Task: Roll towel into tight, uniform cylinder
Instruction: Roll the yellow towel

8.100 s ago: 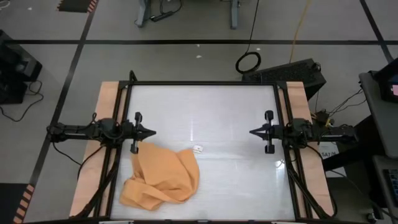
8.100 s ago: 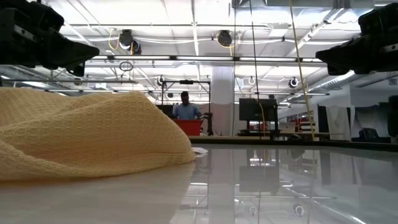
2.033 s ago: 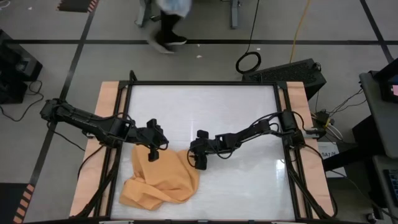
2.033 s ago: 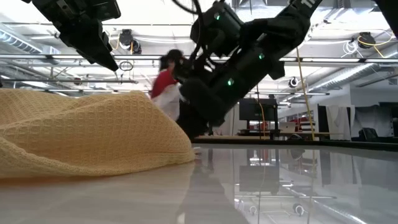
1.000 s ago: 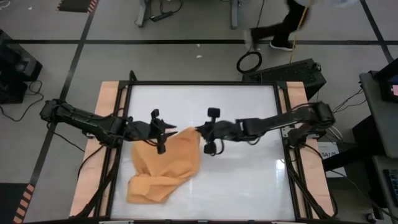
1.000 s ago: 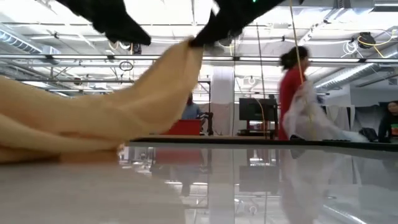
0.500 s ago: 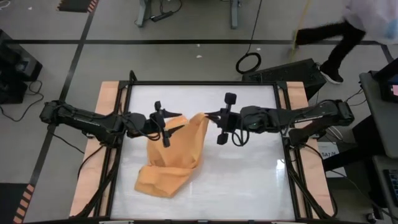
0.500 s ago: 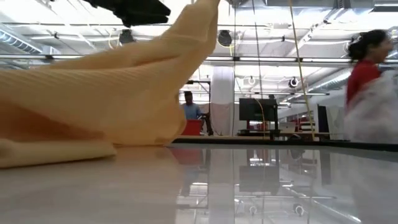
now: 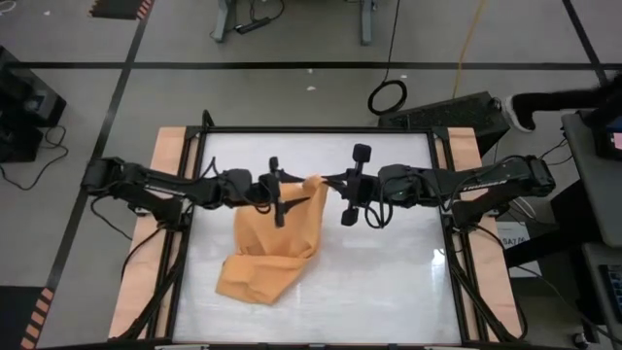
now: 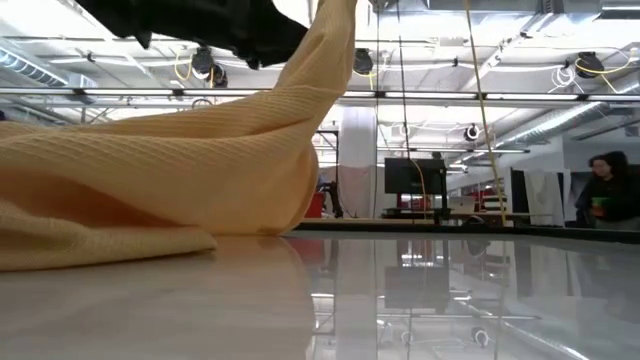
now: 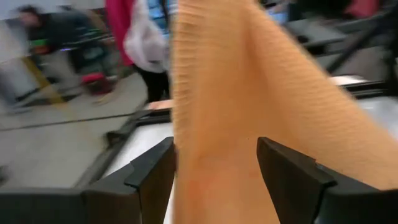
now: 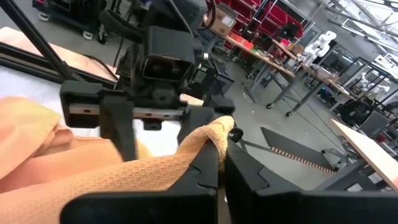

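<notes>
The orange-tan towel (image 9: 275,248) lies bunched on the white table's left half, with one corner drawn up toward the middle. In the low view the towel (image 10: 150,170) rises from the tabletop to a peak at the top. My right gripper (image 9: 325,182) is shut on that raised corner. My left gripper (image 9: 295,198) is open just left of it. In the left wrist view, one finger (image 11: 152,177) stands on each side of the hanging cloth (image 11: 217,118). My right gripper pinches the towel's raised corner (image 12: 221,127) between its two shut fingers, coming about level from the table's right side. The cloth slopes down from the fingers, and its lower part (image 9: 258,282) rests bunched on the table. Whether my left gripper touches the cloth, I cannot tell.
Free white tabletop (image 9: 389,272) lies to the right of the towel and at the far side. Wooden boards (image 9: 165,175) and a black frame run along both table sides. A person (image 10: 605,190) stands in the room beyond the table.
My right gripper has carried the towel's corner up and toward the table's far side, then held still. The towel's lower part has slid right along the table and been drawn out toward the raised corner. My left gripper has moved right, toward that corner.
</notes>
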### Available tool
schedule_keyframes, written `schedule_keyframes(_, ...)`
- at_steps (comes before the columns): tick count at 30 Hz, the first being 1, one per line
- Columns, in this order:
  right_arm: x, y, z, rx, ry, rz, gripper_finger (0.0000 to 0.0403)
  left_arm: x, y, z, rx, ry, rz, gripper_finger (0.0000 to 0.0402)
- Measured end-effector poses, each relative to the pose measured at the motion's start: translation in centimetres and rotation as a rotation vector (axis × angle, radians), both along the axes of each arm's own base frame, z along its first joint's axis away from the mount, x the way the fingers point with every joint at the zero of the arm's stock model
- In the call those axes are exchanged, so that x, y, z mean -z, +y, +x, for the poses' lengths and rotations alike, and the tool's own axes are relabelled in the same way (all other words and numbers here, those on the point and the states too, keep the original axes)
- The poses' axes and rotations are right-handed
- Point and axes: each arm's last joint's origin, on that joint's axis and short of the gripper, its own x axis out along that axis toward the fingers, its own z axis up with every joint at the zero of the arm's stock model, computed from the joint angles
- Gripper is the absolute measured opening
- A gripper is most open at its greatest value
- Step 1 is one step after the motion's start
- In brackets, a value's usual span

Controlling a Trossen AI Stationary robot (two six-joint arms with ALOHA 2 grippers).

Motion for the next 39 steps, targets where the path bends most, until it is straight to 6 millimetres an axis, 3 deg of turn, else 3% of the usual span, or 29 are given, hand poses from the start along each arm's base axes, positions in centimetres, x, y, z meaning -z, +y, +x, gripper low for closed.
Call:
schedule_keyframes(7,0.1,0.0,0.0,-0.003,0.015,-0.015,0.0002,2.0,0.4,1.2,0.096,0.065,-0.007,0.0209)
schedule_keyframes(16,0.4,0.0,-0.1,-0.001,0.045,-0.001,0.0002,3.4,0.3,2.4,0.152,0.038,-0.006,0.0015)
schedule_keyframes(29,1.3,-0.1,-1.0,0.034,0.149,0.098,0.0002,-0.2,0.4,0.2,0.119,-0.033,0.069,0.0004)
schedule_keyframes(35,1.6,-0.1,-2.9,0.066,0.253,0.160,0.0002,-2.5,0.8,-1.8,-0.029,-0.063,0.146,0.0004)
schedule_keyframes(39,1.8,-0.3,-4.0,0.103,0.306,0.220,0.0002,-4.2,0.4,-2.9,0.045,-0.165,0.072,0.0006)
